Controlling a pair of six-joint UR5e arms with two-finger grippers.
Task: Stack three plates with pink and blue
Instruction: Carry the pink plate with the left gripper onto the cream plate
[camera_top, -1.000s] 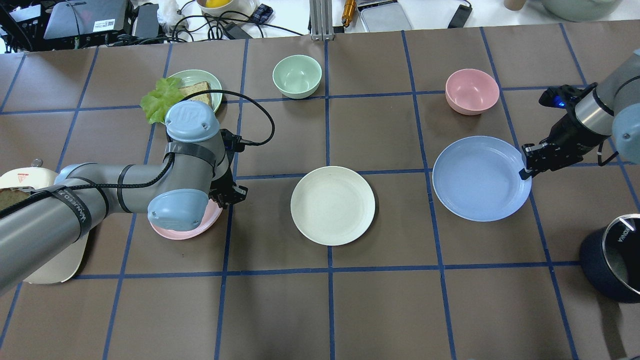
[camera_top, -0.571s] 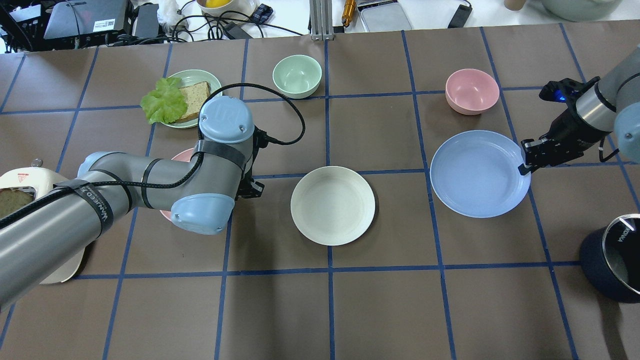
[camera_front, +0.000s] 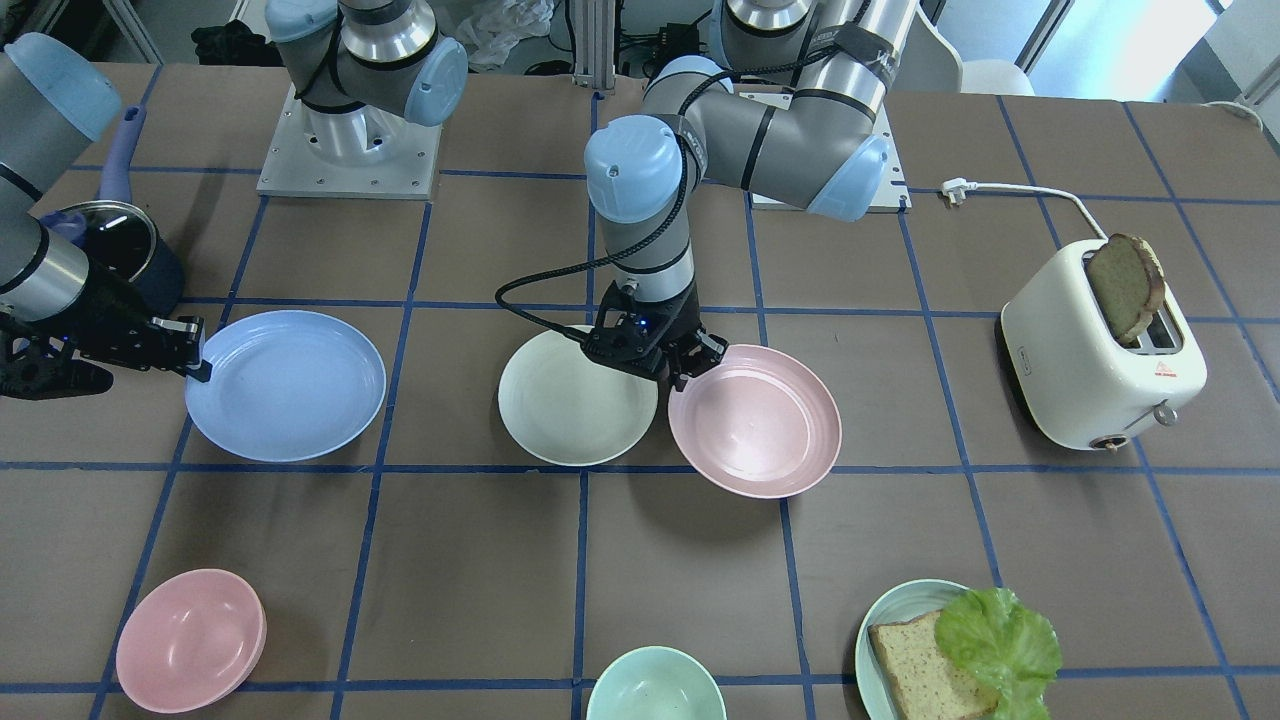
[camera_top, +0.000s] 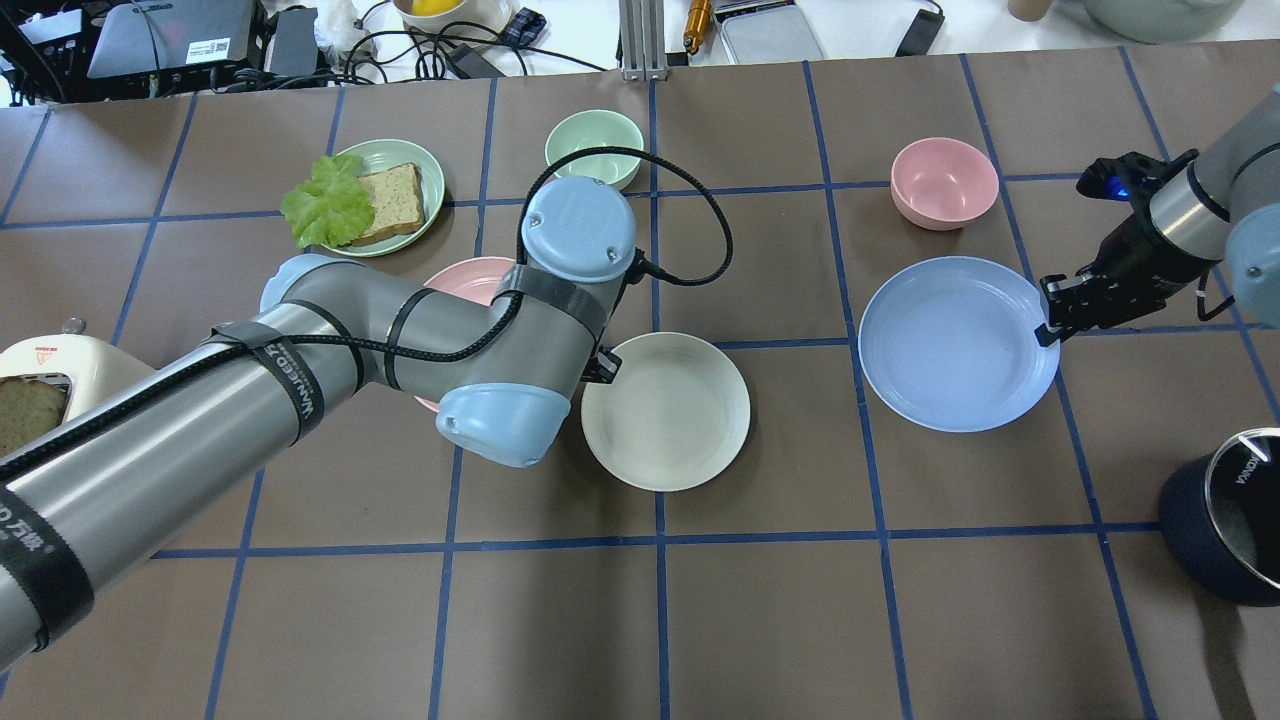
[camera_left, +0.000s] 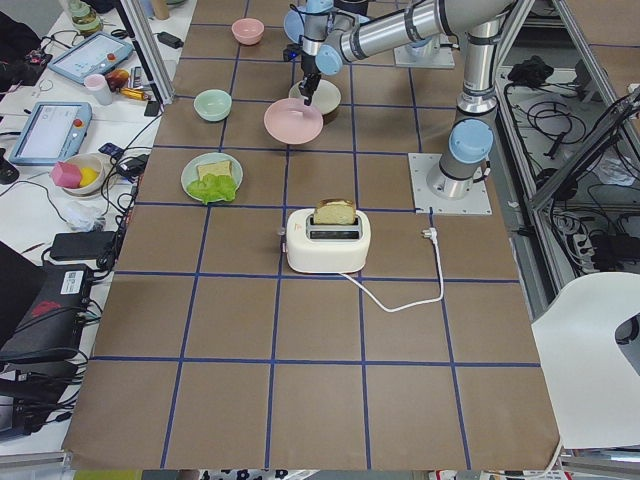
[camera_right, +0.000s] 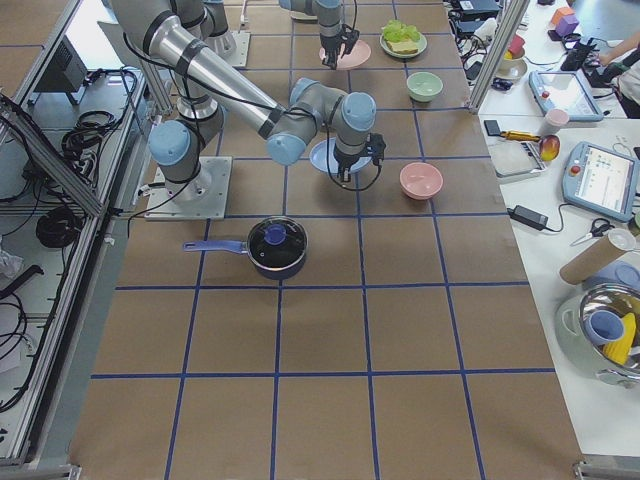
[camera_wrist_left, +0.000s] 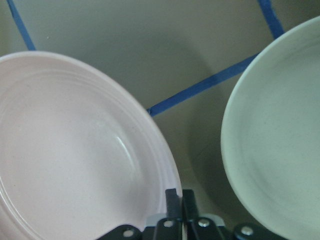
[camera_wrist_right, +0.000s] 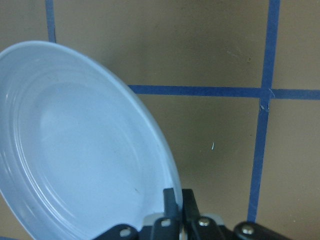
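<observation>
Left gripper (camera_front: 682, 372) is pinched on the pink plate (camera_front: 757, 420) rim, fingers (camera_wrist_left: 172, 200) pressed tight on the edge. The plate is lifted and tilted, just beside the cream plate (camera_front: 575, 395) on its robot-left side, with a small gap between the rims. Cream plate lies flat, untouched. Right gripper (camera_front: 203, 366) is clamped on the blue plate (camera_front: 285, 385) rim. That plate is tilted, well to the cream plate's robot-right, with open table (camera_top: 660, 620) between them and in a wide strip on the robot side. Beyond the cream plate are a green bowl (camera_top: 590, 135), a pink bowl (camera_top: 944, 182) and a bread plate (camera_top: 395, 152).
</observation>
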